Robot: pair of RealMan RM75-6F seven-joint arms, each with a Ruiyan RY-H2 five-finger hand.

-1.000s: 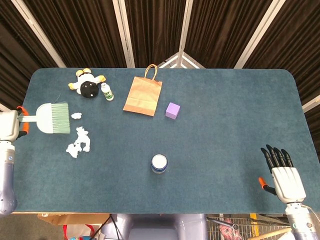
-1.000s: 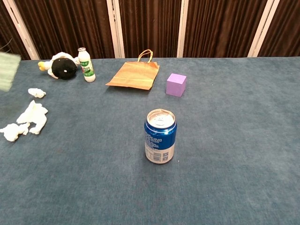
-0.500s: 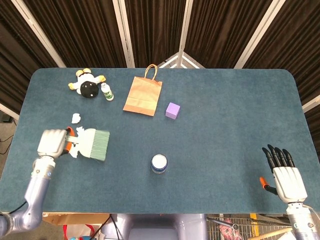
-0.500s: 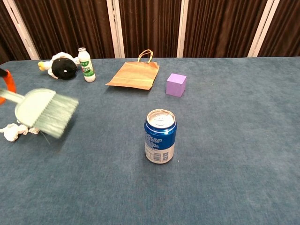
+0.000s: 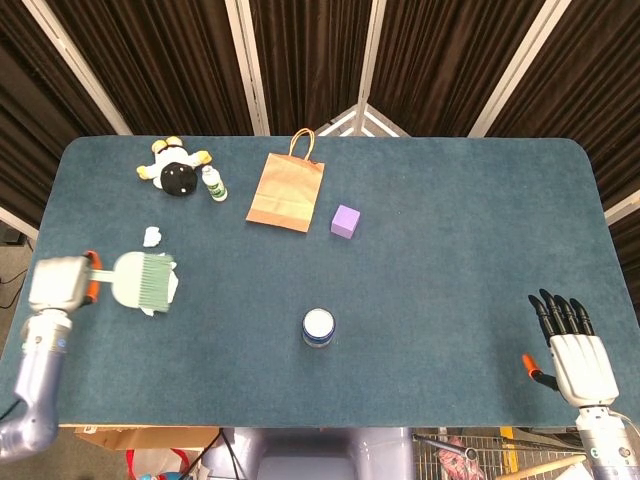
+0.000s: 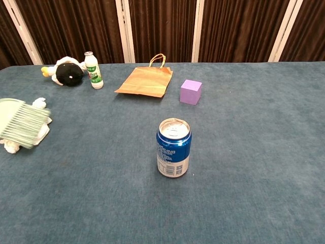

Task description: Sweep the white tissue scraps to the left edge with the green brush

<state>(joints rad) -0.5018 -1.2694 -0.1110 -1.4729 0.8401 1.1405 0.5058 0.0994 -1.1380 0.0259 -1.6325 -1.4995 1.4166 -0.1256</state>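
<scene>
At the left side of the surface (image 5: 420,230), left hand (image 5: 58,285) grips the handle of the green brush (image 5: 142,281), bristles lying over the main clump of white tissue scraps (image 5: 168,292); one stray scrap (image 5: 151,236) sits apart, further back. Right hand (image 5: 577,355) rests at the near right corner, fingers straight and spread, holding nothing.

Risks, as judged:
- brush head rides over the clump instead of pushing it, since the bristles look to be on top of the scraps, not behind them; light tissue may be left behind or flicked sideways
- stray scrap lies outside the current stroke line and would be missed without a separate pass
- a stroke carried too far could push scraps off the left edge

Versus half a second ago: brush and hand have moved leftward, the head now further from the can (image 6: 173,147); the clump is largely covered. Paper bag (image 5: 286,190), purple cube (image 5: 345,221), bottle (image 5: 213,184) and plush toy (image 5: 176,170) unchanged
</scene>
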